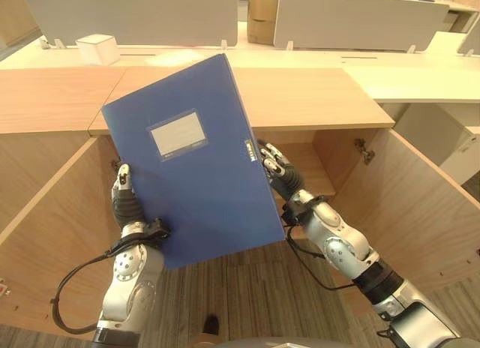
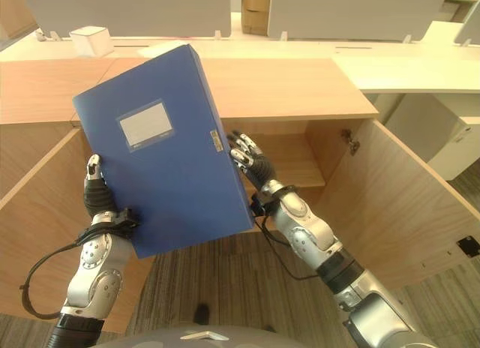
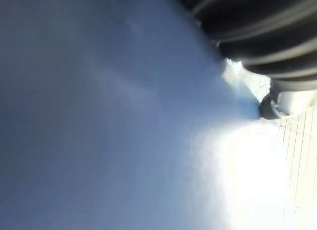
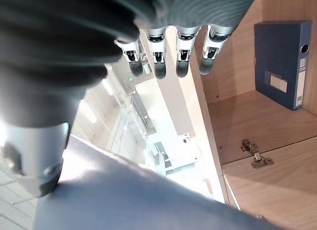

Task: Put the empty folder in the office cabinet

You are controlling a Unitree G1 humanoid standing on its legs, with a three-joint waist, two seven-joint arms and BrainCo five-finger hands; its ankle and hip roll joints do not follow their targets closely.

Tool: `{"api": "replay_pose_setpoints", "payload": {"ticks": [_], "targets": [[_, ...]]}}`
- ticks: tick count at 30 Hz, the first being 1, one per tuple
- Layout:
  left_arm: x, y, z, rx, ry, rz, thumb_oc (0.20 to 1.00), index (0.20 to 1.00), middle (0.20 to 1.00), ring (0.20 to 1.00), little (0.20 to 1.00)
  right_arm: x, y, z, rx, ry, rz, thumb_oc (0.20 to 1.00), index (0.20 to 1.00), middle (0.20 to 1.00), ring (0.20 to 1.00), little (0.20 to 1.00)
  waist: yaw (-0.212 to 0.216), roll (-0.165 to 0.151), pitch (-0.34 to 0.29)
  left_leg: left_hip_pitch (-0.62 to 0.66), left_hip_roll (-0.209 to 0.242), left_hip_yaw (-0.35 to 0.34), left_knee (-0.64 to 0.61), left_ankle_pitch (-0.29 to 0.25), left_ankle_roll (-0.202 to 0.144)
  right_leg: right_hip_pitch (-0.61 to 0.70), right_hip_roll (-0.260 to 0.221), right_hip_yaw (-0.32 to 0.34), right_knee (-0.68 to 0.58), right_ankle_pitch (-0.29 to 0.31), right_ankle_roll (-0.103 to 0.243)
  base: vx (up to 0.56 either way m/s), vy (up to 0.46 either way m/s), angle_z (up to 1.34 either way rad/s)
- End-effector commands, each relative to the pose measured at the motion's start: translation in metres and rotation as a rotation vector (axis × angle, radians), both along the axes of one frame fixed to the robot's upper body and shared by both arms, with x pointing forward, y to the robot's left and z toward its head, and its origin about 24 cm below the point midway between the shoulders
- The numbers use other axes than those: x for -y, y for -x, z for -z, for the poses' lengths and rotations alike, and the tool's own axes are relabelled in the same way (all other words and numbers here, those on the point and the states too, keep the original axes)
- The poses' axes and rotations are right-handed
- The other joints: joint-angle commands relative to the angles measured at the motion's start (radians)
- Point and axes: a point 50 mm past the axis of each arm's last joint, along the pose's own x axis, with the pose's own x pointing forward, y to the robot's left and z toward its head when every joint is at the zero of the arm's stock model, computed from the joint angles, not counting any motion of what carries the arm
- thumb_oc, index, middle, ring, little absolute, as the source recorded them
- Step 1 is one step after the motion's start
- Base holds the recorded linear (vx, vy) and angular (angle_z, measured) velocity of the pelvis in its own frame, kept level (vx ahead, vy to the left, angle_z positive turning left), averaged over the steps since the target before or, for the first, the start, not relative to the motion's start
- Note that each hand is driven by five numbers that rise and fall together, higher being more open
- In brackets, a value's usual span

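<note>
We hold the blue folder [image 1: 196,164] up in the air in front of the open cabinet [image 1: 315,100]. It is tilted, with its top corner leaning over the cabinet's wooden top. The big flat side faces us. It has a pale label [image 1: 178,135] on it, and we cannot read any words there. A small tag sits on the folder's right edge, too small to read.

Our left hand [image 1: 124,198] is at the folder's lower left edge. The arm comes straight up from below, and the hand points up along the edge. Its fingers go behind the folder, so we cannot tell if they are bent or straight. In the left wrist view the blue cover lies right against the hand.

Our right hand [image 2: 251,162] is at the folder's right edge, near the middle. The arm reaches in from the lower right, bent at the elbow. The fingers [image 4: 181,59] are straight and side by side, and they stand clear of the folder's side.

Inside the cabinet, another blue folder [image 4: 281,61] stands upright on the shelf against the back wall. The cabinet's right door [image 1: 420,205] hangs wide open. A white box [image 1: 97,48] sits on the desk behind the cabinet.
</note>
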Motion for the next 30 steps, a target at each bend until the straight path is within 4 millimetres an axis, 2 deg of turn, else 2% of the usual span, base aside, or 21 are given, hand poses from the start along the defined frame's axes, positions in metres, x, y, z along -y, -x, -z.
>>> {"api": "replay_pose_setpoints", "payload": {"ticks": [1, 7, 16, 19, 21, 25, 30], "targets": [[0.002, 0.001, -0.040, 0.193, -0.061, 0.054, 0.200, 0.200, 0.200, 0.200, 0.200, -0.012, 0.006, -0.026, 0.106, -0.107, -0.036, 1.000, 1.000, 1.000, 1.000, 1.000, -0.001, -0.064, -0.031, 0.006, -0.015, 0.022, 0.000, -0.111, 0.004, 0.040, -0.116, 0.000, 0.029, -0.123, 0.085, 0.00, 0.000, 0.00], [-0.001, 0.002, -0.041, 0.194, -0.064, 0.037, 0.200, 0.200, 0.200, 0.200, 0.200, -0.003, 0.002, -0.036, 0.126, -0.165, 0.025, 1.000, 1.000, 1.000, 1.000, 1.000, -0.004, -0.066, -0.034, 0.004, -0.019, 0.025, 0.000, -0.114, 0.007, 0.040, -0.120, 0.002, 0.028, -0.120, 0.087, 0.00, 0.000, 0.00], [0.000, 0.000, -0.042, 0.200, -0.065, 0.029, 0.200, 0.200, 0.200, 0.200, 0.200, -0.014, 0.007, -0.029, 0.097, -0.164, -0.015, 1.000, 1.000, 1.000, 1.000, 1.000, -0.005, -0.067, -0.035, 0.009, -0.021, 0.029, 0.000, -0.118, 0.009, 0.037, -0.123, 0.005, 0.029, -0.118, 0.086, 0.00, 0.000, 0.00], [0.002, -0.001, -0.043, 0.206, -0.066, 0.042, 0.200, 0.200, 0.200, 0.200, 0.200, -0.023, 0.009, -0.022, 0.090, -0.093, -0.073, 1.000, 1.000, 1.000, 1.000, 1.000, -0.001, -0.069, -0.033, 0.009, -0.020, 0.028, 0.000, -0.117, 0.009, 0.037, -0.122, 0.007, 0.028, -0.117, 0.085, 0.00, 0.000, 0.00], [0.005, -0.003, -0.044, 0.208, -0.065, 0.064, 0.200, 0.200, 0.200, 0.200, 0.200, -0.039, 0.015, -0.017, 0.112, 0.022, -0.188, 1.000, 1.000, 1.000, 1.000, 1.000, 0.006, -0.072, -0.030, 0.006, -0.020, 0.025, 0.000, -0.114, 0.008, 0.038, -0.121, 0.005, 0.027, -0.117, 0.084, 0.00, 0.000, 0.00], [0.009, -0.007, -0.044, 0.208, -0.063, 0.088, 0.200, 0.200, 0.200, 0.200, 0.200, -0.059, 0.025, -0.014, 0.140, 0.122, -0.321, 1.000, 1.000, 1.000, 1.000, 1.000, 0.017, -0.074, -0.025, 0.004, -0.021, 0.019, 0.000, -0.111, 0.008, 0.040, -0.120, 0.001, 0.027, -0.118, 0.083, 0.00, 0.000, 0.00], [0.011, -0.010, -0.045, 0.210, -0.065, 0.098, 0.200, 0.200, 0.200, 0.200, 0.200, -0.069, 0.025, -0.014, 0.149, 0.168, -0.362, 1.000, 1.000, 1.000, 1.000, 1.000, 0.028, -0.075, -0.023, 0.004, -0.021, 0.014, 0.000, -0.109, 0.009, 0.042, -0.118, -0.003, 0.026, -0.118, 0.082, 0.00, 0.000, 0.00]]}}
